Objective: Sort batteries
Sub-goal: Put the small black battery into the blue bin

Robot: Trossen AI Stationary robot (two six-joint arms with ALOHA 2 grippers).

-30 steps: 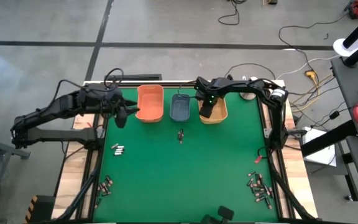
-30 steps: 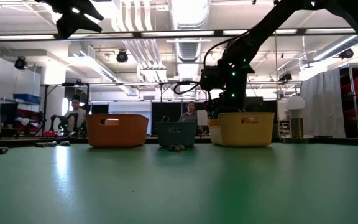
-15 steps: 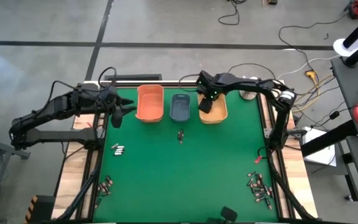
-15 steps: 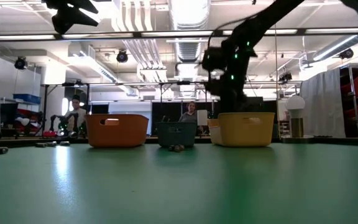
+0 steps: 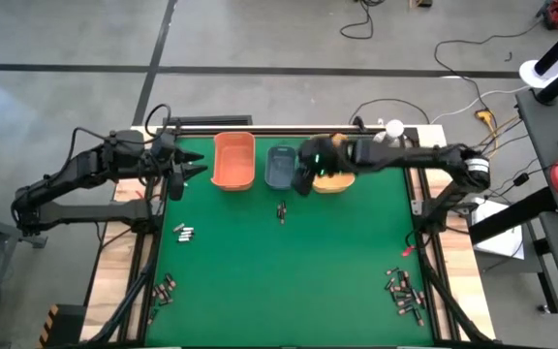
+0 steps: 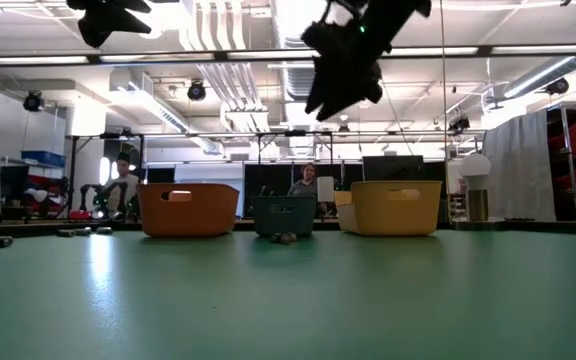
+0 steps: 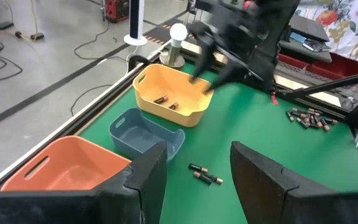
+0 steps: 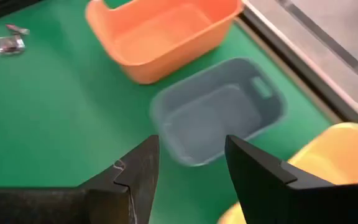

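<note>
Batteries lie in loose groups on the green mat: three in front of the blue-grey bin, a few (image 5: pixel 185 233) at the left, and heaps near the front left (image 5: pixel 163 288) and front right (image 5: pixel 405 291). Two more (image 7: pixel 166 102) lie in the yellow-orange bin (image 5: pixel 339 180). My right gripper (image 5: pixel 303 181) hangs open and high (image 6: pixel 336 92) over the blue-grey bin's (image 5: pixel 281 167) near right corner, with nothing between its fingers (image 8: pixel 191 165). My left gripper (image 5: pixel 190 171) hovers open, left of the orange bin (image 5: pixel 233 160).
The three bins stand in a row along the table's far edge. The mat's middle (image 5: pixel 298 271) is bare. In the low view, people (image 6: pixel 306 180) sit in the room beyond the table. A white round object (image 5: pixel 391 128) stands at the far right corner.
My right gripper has risen out of the yellow-orange bin and swung toward the table's left, ending high over the blue-grey bin's right side. My left gripper has drawn back a little toward the table's left edge.
</note>
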